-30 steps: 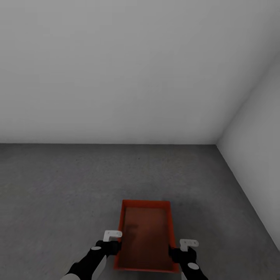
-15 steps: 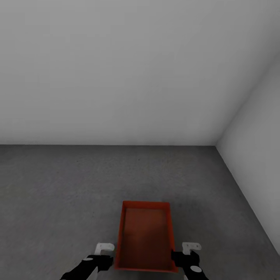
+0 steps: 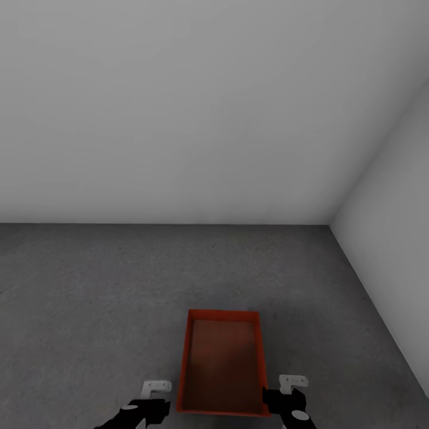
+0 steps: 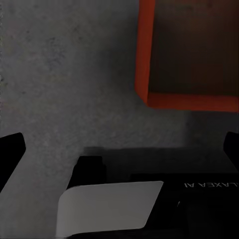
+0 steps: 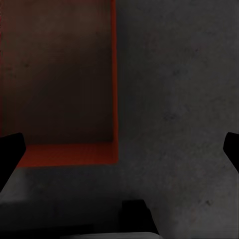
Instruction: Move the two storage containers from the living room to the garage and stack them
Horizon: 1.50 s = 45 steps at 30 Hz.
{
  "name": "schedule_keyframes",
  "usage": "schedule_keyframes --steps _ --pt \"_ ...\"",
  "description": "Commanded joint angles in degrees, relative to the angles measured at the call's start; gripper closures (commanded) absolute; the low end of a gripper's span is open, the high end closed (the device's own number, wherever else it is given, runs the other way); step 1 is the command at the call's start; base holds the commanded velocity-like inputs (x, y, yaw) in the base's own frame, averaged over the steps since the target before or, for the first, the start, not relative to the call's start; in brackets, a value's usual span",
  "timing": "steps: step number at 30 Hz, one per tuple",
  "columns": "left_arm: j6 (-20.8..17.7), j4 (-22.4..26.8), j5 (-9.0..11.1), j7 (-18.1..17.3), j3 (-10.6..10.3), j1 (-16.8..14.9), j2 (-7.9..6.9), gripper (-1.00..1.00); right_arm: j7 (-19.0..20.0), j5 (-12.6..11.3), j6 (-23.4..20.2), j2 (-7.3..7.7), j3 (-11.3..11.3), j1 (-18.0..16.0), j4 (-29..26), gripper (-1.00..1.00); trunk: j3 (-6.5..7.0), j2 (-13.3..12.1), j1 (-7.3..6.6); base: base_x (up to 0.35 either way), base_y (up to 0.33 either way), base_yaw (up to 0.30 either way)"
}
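One orange-red storage container (image 3: 221, 363) rests open side up on the dark grey concrete garage floor (image 3: 89, 298). The second container is out of view. My left gripper (image 3: 156, 400) stands just off the container's left long side, apart from it, and my right gripper (image 3: 287, 398) stands just off its right side. In the left wrist view the gripper (image 4: 119, 149) is open over bare floor, with the container's corner (image 4: 189, 55) beyond it. In the right wrist view the gripper (image 5: 119, 149) is open too, beside the container (image 5: 59, 74). Nothing sits between either pair of fingers.
A plain grey-white back wall (image 3: 179, 119) meets a side wall (image 3: 393, 238) in a corner at the far right. Bare concrete stretches to the left of and beyond the container.
Both grippers have let go of the container's long sides and drawn outward and back. The container has settled slightly lower, onto the floor.
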State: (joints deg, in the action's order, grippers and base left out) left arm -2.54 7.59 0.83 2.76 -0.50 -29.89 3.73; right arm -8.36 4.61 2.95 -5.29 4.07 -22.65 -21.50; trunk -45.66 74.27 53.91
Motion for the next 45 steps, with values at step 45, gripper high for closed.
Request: schedule_keyframes --steps 45 --pt "2.0 -7.2 0.6 0.2 -0.1 1.1 -0.3 -1.0 0.4 1.0 -2.4 -0.27 0.3 -0.1 2.7 -1.0 8.05 -18.0 -9.89 0.0 0.0 0.0"
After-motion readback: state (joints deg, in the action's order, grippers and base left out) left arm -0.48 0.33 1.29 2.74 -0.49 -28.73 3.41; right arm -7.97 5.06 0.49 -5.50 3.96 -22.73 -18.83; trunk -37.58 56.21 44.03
